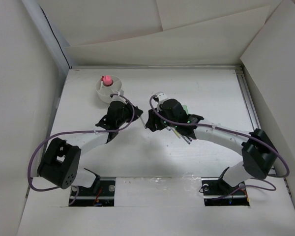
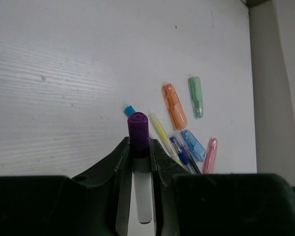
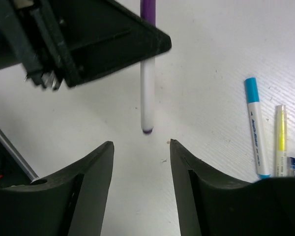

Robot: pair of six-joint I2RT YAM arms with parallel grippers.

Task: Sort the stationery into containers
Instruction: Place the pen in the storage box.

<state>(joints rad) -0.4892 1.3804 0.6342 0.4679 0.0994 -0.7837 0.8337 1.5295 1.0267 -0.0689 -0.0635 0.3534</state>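
Gripping a purple-capped marker, the left pincer hangs over the table.

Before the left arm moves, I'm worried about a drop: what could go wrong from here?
1. The left jaws pinch the purple-capped marker just below its cap; the long white body could swing or slip.
2. The open right jaws sit close to the marker's lower end, so the arms might clash.
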